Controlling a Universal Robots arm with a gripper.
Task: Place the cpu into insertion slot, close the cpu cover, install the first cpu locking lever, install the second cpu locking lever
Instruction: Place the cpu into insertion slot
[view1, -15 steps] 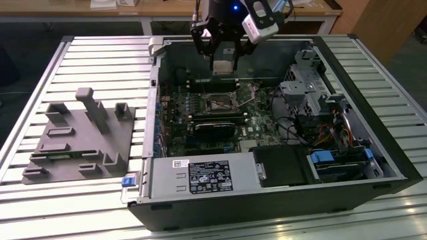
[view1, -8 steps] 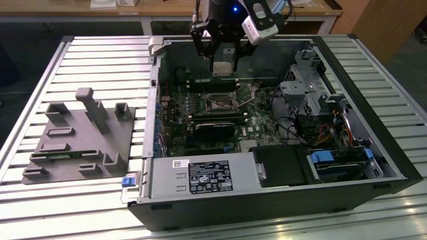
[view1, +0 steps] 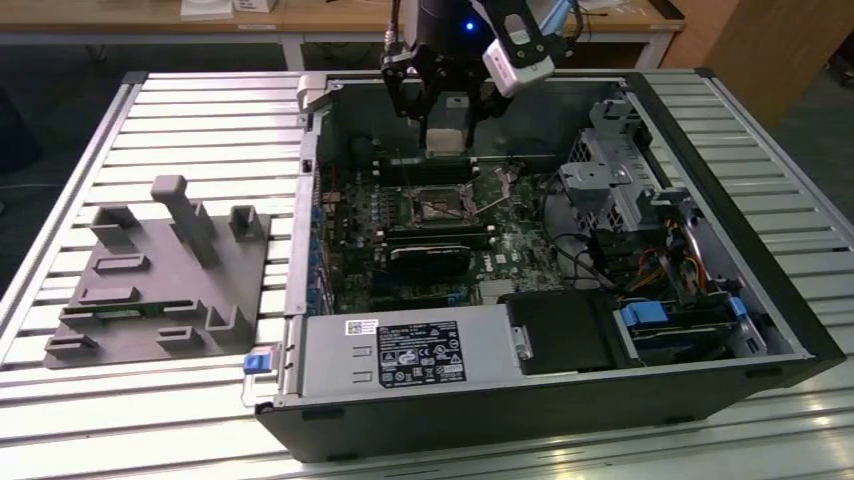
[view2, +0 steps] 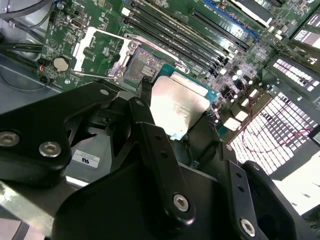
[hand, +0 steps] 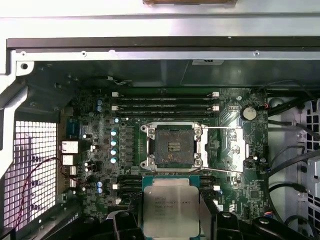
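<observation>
Exterior view's left has a grey moulded fixture (view1: 160, 270) on the slatted table (view1: 200, 120); further right, the pincer (view1: 447, 145) hangs over the open computer case (view1: 400, 420). In the first wrist view it clamps the cpu (hand: 170, 210) by its edges, near the bare insertion slot (hand: 173, 146), whose cpu cover (hand: 223, 150) lies swung open beside it.

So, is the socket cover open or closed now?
Open. The cover lies swung aside beside the socket, whose dark centre is bare; the chip is not in it.
</observation>
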